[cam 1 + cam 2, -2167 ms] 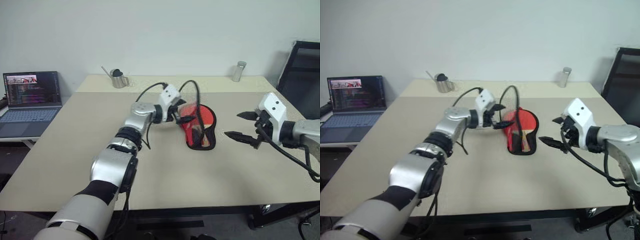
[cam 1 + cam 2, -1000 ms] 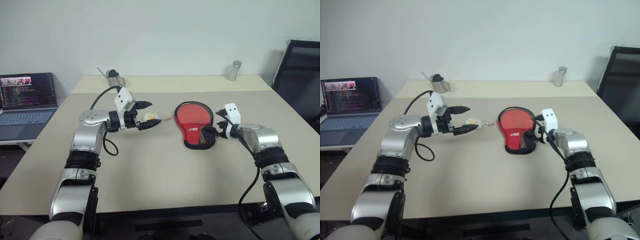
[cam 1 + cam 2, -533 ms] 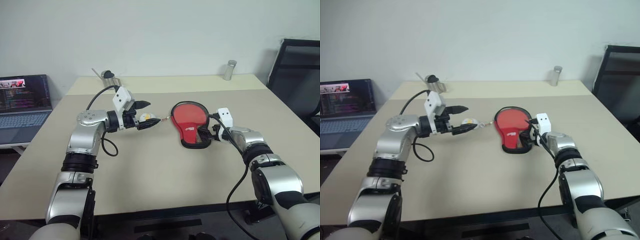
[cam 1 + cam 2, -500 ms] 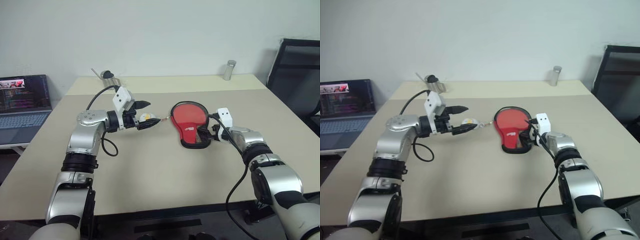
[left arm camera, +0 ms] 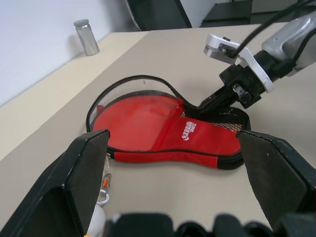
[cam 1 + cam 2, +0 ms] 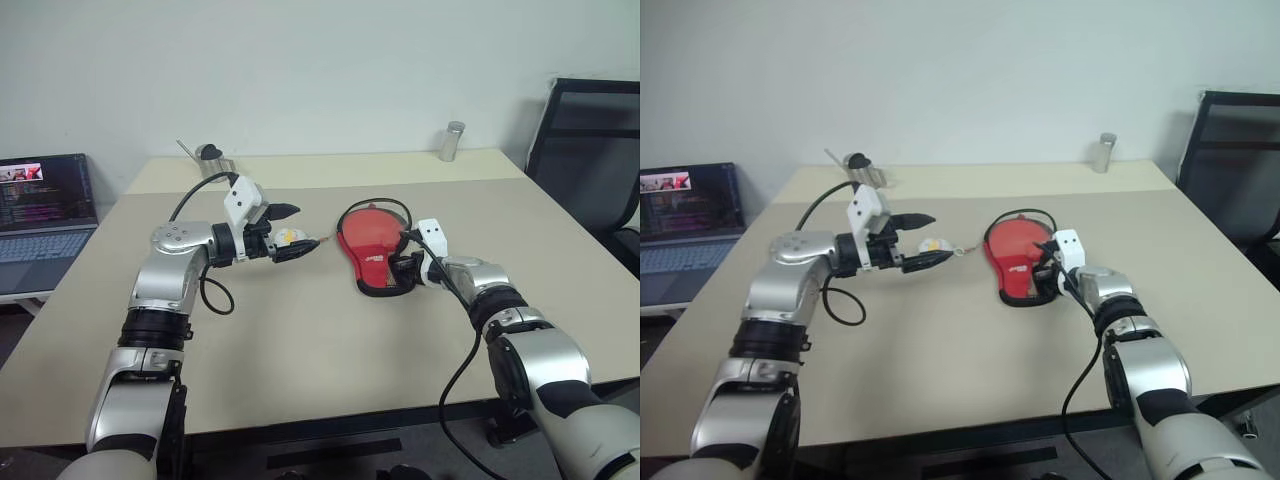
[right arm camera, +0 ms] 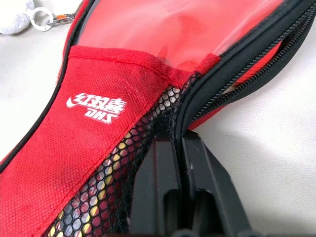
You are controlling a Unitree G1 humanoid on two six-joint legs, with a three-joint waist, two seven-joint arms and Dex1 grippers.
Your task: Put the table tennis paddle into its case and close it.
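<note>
Right wrist view shows the right claw (image 7: 180,148) clamped together on the zipper rim of the red case (image 6: 372,243) lying on the table (image 6: 300,350), while the left claw (image 6: 290,235), wide apart, hovers well to its left.
</note>
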